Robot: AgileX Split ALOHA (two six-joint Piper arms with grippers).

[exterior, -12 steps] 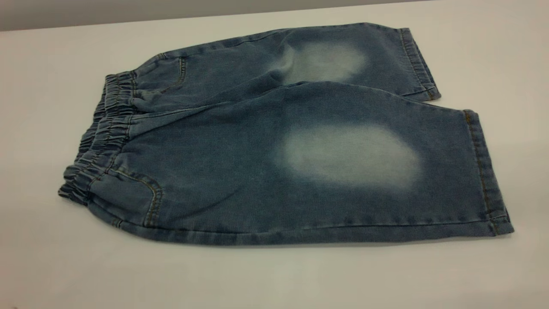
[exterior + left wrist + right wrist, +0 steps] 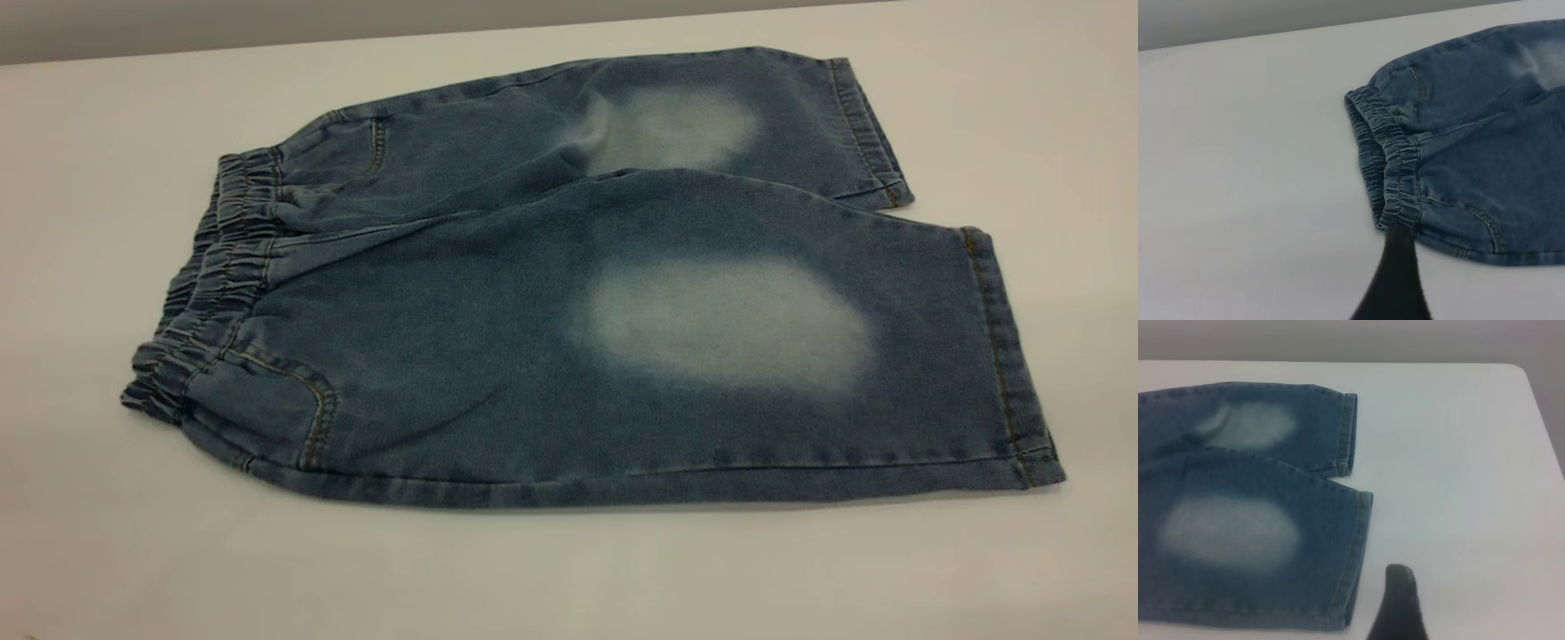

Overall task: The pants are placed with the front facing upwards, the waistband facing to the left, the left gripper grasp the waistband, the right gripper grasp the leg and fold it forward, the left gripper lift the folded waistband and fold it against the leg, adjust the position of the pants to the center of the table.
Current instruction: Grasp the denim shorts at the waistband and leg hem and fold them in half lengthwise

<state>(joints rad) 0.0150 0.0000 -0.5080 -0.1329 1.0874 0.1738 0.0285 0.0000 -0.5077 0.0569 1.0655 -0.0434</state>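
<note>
Pants (image 2: 498, 356) spread flat on the white table (image 2: 107, 533), front side up, two pale faded ovals showing on the legs. Waistband (image 2: 209, 284) gathered and ruffled at the left end, leg hems at the right end. Near leg lying partly over the far leg along the middle seam, far leg reaching toward the table's far edge. Curved front pocket stitching visible just right of the waistband.

Left gripper (image 2: 1395, 280) hanging just off the near corner of the waistband (image 2: 1388, 157), one dark fingertip showing close to the ruffled edge; released or clenched, cannot tell, but not touching the cloth. Right gripper (image 2: 1399, 603) over bare table just right of the near leg's hem (image 2: 1355, 560), apart from the cloth, only one dark fingertip in sight; released or clenched, cannot tell.
</note>
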